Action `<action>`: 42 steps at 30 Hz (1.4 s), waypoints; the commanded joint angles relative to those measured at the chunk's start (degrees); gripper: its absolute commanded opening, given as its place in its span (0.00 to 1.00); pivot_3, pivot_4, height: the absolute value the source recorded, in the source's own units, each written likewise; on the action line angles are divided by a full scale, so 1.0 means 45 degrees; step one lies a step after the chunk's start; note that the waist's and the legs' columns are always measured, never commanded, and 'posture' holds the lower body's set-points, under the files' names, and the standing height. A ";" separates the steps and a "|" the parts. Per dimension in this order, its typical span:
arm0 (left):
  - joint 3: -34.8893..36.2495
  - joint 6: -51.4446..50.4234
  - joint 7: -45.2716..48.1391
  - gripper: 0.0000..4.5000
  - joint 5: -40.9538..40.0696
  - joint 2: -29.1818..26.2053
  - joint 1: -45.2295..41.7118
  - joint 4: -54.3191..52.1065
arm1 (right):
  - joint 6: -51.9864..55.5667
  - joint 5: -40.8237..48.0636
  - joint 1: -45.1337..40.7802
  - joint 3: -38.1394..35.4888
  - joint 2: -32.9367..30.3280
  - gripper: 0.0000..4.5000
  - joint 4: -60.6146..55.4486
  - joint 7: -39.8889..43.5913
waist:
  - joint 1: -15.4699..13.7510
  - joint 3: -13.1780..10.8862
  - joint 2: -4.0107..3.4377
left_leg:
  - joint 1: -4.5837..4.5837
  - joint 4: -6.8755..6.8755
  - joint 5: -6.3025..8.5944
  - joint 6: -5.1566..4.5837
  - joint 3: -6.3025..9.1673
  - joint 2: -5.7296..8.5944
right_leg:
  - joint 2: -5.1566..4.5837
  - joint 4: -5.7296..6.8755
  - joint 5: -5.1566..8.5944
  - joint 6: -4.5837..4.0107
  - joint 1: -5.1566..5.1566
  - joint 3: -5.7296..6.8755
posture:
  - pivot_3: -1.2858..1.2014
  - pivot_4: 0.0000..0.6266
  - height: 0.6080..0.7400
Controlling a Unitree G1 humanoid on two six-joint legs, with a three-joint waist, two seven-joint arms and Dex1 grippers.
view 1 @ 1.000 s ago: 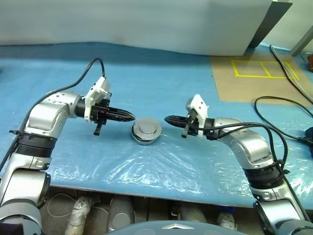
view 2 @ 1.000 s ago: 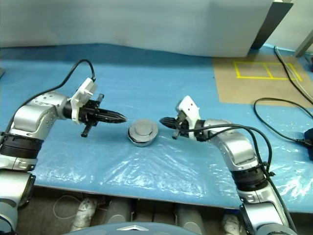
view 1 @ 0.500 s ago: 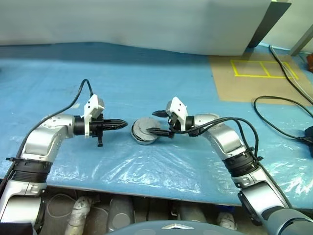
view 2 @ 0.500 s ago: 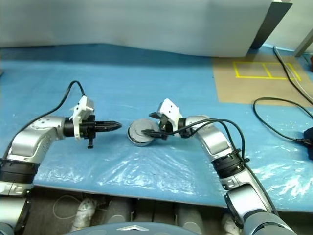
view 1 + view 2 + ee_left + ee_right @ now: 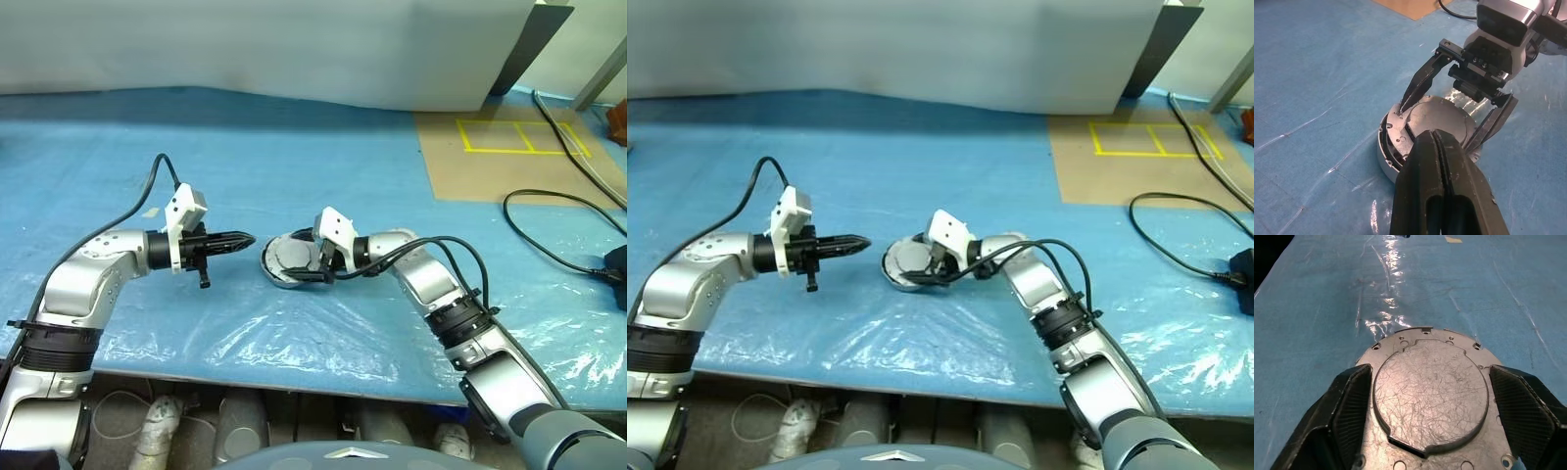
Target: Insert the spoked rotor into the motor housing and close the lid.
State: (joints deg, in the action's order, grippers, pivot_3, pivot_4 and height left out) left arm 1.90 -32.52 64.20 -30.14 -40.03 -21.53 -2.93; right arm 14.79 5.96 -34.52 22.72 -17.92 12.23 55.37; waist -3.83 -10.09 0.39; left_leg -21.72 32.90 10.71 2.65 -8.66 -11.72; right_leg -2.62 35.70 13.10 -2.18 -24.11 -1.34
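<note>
The motor housing (image 5: 1384,152) stands mid-table on the blue sheet, with the lid (image 5: 1430,391) lying on it, its smooth grey face up. My right gripper (image 5: 303,258) reaches in from the right. Its two fingers straddle the lid's raised centre, a pad (image 5: 1354,401) against each side. My left gripper (image 5: 245,239) is shut and empty. It points level at the housing from the left, a short gap away. The spoked rotor is hidden.
A black cable (image 5: 549,211) loops over the right side of the table and ends in a dark plug (image 5: 617,264). A brown board with yellow tape (image 5: 509,147) lies at the back right. The table's front edge (image 5: 294,387) runs well in front of the housing.
My right gripper opened, swung left to the housing and now has its fingers set around the lid. My left gripper sank a little and levelled, still shut.
</note>
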 commanded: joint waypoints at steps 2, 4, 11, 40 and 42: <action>0.0146 -0.0058 -0.0105 0.00 -0.0251 0.0089 -0.0158 -0.0458 | 0.0538 0.0032 -0.0235 -0.0218 0.0374 0.66 -0.0083 -0.0234 | 0.0015 0.0000 0.0000 | 0.0002 -0.0001 0.0000 0.0000 0.0000 -0.0001 | 0.0002 0.0001 0.0000 0.0000 0.0000 -0.0001 | 0.52 0.24 1.00; 0.0091 -0.0089 -0.0142 0.00 -0.0262 0.0171 -0.0214 -0.0454 | 0.0920 0.0181 -0.0372 -0.0393 0.0564 0.66 -0.0255 -0.0307 | 0.0035 0.0000 0.0000 | 0.0008 -0.0001 0.0000 0.0000 0.0000 -0.0006 | 0.0009 0.0007 -0.0001 -0.0001 0.0000 -0.0004 | 0.52 0.24 1.00; -0.0022 -0.0017 -0.0219 0.00 -0.0084 0.0416 -0.0412 -0.0202 | 0.2168 0.0554 -0.0686 -0.0807 0.0964 0.66 -0.1110 -0.0468 | 0.0034 0.0000 0.0000 | 0.0004 -0.0001 0.0000 0.0000 0.0000 -0.0009 | 0.0013 -0.0001 0.0000 -0.0002 -0.0001 -0.0006 | 0.52 0.24 1.00; -0.1334 0.1378 -0.0750 0.00 0.1857 0.1094 -0.0816 0.1844 | 0.0863 -0.1148 -0.0337 -0.0130 0.1255 0.66 0.1579 -0.1746 | 0.0018 0.0002 -0.0003 | 0.0159 -0.0014 0.0003 -0.0003 -0.0010 -0.0002 | -0.0004 -0.0002 0.0001 -0.0002 0.0137 -0.0029 | 0.52 0.24 1.00; -0.1431 0.1603 -0.0896 0.00 0.2123 0.1321 -0.0931 0.2177 | 0.0967 -0.1066 -0.0322 -0.0193 0.1283 0.66 0.1527 -0.1732 | 0.0018 0.0002 -0.0002 | 0.0159 -0.0015 0.0003 -0.0003 -0.0010 -0.0002 | -0.0004 -0.0005 0.0001 -0.0002 0.0139 -0.0029 | 0.52 0.24 1.00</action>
State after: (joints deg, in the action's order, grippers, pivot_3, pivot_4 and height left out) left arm -4.65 -27.14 60.73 -21.47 -34.12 -24.36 6.76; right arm 17.26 2.20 -36.88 22.00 -11.61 17.24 48.21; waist -3.75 -10.08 0.38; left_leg -21.01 32.83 10.72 2.64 -8.70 -11.74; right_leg -2.63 35.68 13.11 -2.19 -23.49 -1.47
